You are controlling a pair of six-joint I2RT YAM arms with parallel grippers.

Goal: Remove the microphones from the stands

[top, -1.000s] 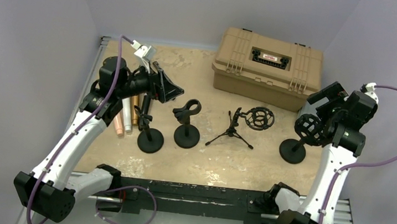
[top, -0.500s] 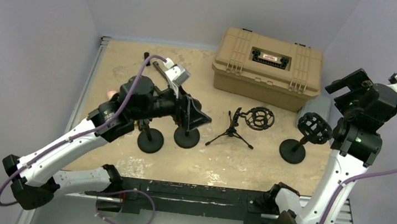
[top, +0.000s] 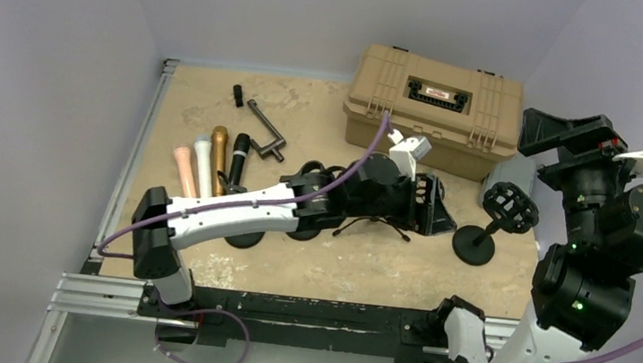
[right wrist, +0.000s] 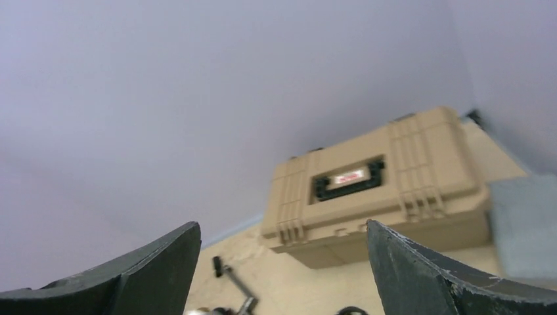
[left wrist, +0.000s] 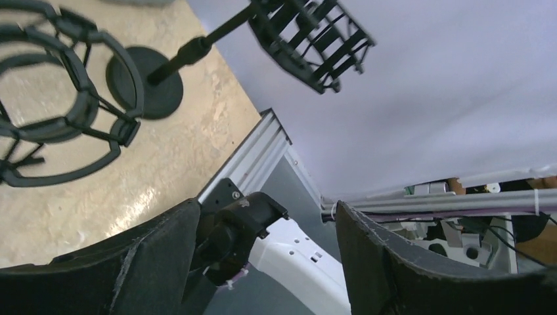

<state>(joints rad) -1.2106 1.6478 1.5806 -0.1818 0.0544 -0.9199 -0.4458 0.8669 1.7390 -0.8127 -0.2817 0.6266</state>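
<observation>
Jaws of the left gripper point(left wrist: 266, 216) are seen spread wide with nothing between them, at the centre of the top view just beside the tripod shock mount point(left wrist: 52, 111). The right gripper point(right wrist: 282, 226) is likewise held wide open and empty, at the upper right. The black microphone point(top: 239, 155) is found left of centre beside the gold microphone point(top: 219, 157); whether it is clipped into anything cannot be told.

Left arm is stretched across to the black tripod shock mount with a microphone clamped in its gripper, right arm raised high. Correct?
No microphone is clamped: the left wrist view shows the left gripper open and empty beside the black tripod shock mount. The reach and the raised right arm are as stated.
</observation>
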